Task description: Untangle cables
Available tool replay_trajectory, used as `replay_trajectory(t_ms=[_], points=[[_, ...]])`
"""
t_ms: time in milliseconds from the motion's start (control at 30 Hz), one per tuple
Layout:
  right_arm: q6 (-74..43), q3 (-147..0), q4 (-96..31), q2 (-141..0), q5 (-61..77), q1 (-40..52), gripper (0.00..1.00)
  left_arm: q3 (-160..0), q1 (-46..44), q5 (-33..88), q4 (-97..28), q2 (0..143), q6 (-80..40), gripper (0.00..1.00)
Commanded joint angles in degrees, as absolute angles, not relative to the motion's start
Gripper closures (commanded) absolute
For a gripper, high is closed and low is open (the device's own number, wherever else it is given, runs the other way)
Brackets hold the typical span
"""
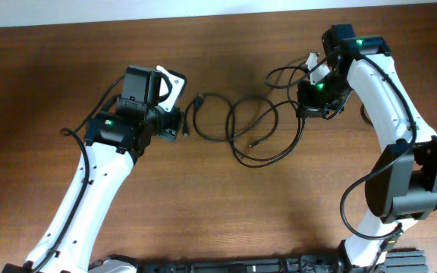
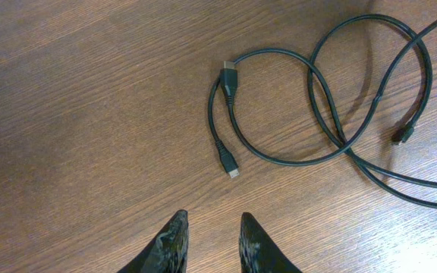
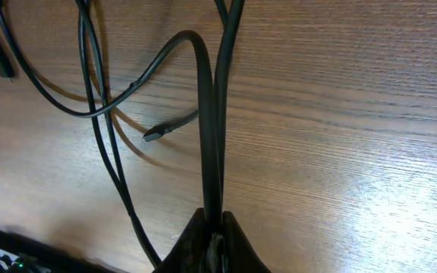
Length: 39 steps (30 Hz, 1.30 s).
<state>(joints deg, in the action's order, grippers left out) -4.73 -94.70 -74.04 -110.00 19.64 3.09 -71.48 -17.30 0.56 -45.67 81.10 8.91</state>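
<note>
Several cables (image 1: 234, 125) on the table (image 1: 226, 220): thin, black, in overlapping loops just toward 12 o'clock from centre.

Overhead:
- Left gripper (image 1: 180, 125) at 9 o'clock of the loops, close beside them but not touching.
- Right gripper (image 1: 313, 97) at 2 o'clock of the loops, at their far edge, with strands running into it.
- Cannot read either finger gap from up here.

Left wrist view only:
- Left gripper (image 2: 212, 227) with fingers apart, nothing between them, bare wood beneath.
- Silver-tipped plug (image 2: 232, 171) between 12 and 1 o'clock of the fingertips, flat on the wood, near but clear of them.
- Larger plug (image 2: 227, 78) beyond it, further toward 12.
- Cables (image 2: 345, 144) crossing one another at 2 o'clock. Cannot tell which strand is on top.
- Third plug (image 2: 400, 136) just past that crossing, inside a loop.

Right wrist view only:
- Right gripper (image 3: 212, 231) clamped tight on cables (image 3: 212, 152), two strands pressed side by side and held clear of the wood, shadow below.
- One strand straight toward 12 o'clock, the other arching toward 10.
- Loose plug (image 3: 154, 135) at 10 o'clock of the fingers.
- More slack strands between 9 and 11 o'clock.
</note>
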Motion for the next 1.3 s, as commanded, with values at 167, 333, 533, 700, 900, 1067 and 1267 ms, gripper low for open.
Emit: replay_trajectory(t_ms=[167,333,533,700,900,1067,1267], points=[[-5.0,-95.4,-74.7,-109.9,20.4,3.0,0.88,-72.1,-17.4,0.2,-45.5,80.1,8.2,0.76],[-5.0,-95.4,-74.8,-109.9,20.4,3.0,0.89,-72.1,-17.4,0.2,-45.6,80.1,8.2,0.77],[-5.0,-92.6,-73.0,-109.9,7.3,3.0,0.79,-72.1,-17.4,0.2,-45.8,80.1,8.2,0.77],[-4.9,-83.5,-61.8,-109.9,0.8,3.0,0.61,-72.1,-17.4,0.2,-45.8,80.1,8.2,0.77],[-5.0,-72.8,-49.5,-110.0,0.8,3.0,0.59,-72.1,-17.4,0.2,-45.8,80.1,8.2,0.76],[-5.0,-70.6,-46.2,-110.0,0.8,3.0,0.59,-72.1,-17.4,0.2,-45.8,80.1,8.2,0.76],[-5.0,-70.2,-46.2,-110.0,5.3,3.0,0.66,-72.1,-17.4,0.2,-45.8,80.1,8.2,0.76]])
